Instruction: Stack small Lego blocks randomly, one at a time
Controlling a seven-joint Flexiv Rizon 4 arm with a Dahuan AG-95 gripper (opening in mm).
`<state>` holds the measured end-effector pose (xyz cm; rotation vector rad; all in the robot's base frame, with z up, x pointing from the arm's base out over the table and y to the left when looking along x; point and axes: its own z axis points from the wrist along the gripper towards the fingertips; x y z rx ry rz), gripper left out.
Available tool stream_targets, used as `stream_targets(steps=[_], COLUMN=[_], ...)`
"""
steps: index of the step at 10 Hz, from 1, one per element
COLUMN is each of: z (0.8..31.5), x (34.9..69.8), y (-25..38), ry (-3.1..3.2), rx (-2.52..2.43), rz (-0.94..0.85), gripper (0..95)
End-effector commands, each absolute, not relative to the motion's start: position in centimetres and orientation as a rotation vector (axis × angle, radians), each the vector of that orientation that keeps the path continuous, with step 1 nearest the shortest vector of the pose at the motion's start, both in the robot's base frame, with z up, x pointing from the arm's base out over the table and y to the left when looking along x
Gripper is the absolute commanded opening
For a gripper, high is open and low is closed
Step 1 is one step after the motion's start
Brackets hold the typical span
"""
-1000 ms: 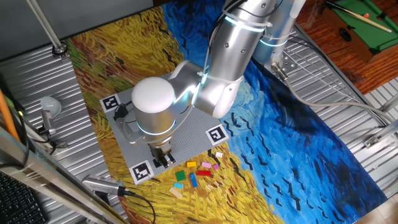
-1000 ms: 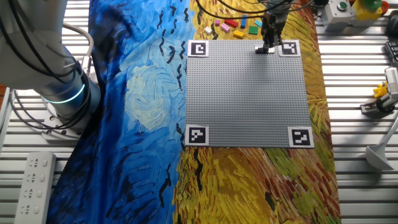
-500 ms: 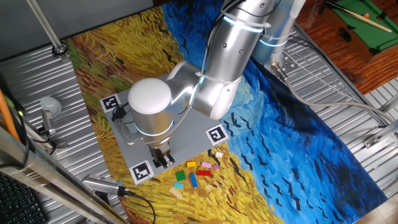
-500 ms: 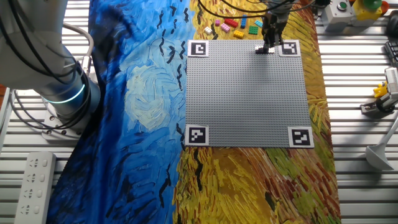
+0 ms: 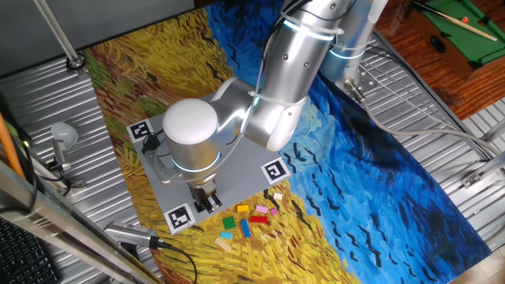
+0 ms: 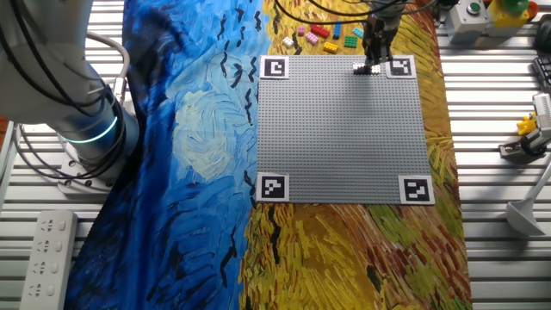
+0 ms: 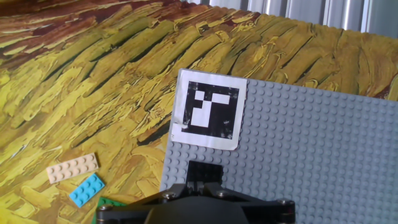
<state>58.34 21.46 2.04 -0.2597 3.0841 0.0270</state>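
The two-finger gripper (image 7: 205, 185) is right down on the big grey studded plastic baseplate (image 7: 323, 155), at the corner beside a black-and-white square marker tag (image 7: 208, 116). Between the fingertips sits a flat black Lego block (image 7: 204, 171), resting on the studs; whether the fingers are pinching it or have let go, I cannot tell from here.

Off the plate on the yellow painted cloth (image 7: 81, 87), a flat tan plastic brick (image 7: 73, 167) lies with its long axis slanting up to the right, and a flat light-blue brick (image 7: 86, 190) just beside it slants the same way. A green piece peeks in at the bottom edge.

From the side, the loose bricks (image 5: 248, 219) cluster near the plate's edge: yellow, red, pink, green, blue, tan. Four tags, one per corner.
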Motion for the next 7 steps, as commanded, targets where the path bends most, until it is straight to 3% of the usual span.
stream_targets(steps=[1, 7], z=[2.2, 0.8], x=[58.5, 59.0], y=[21.5, 21.4], ry=[3.084, 3.077], rx=[-0.252, -0.247], rz=[0.026, 0.021], gripper=[0.0, 0.0])
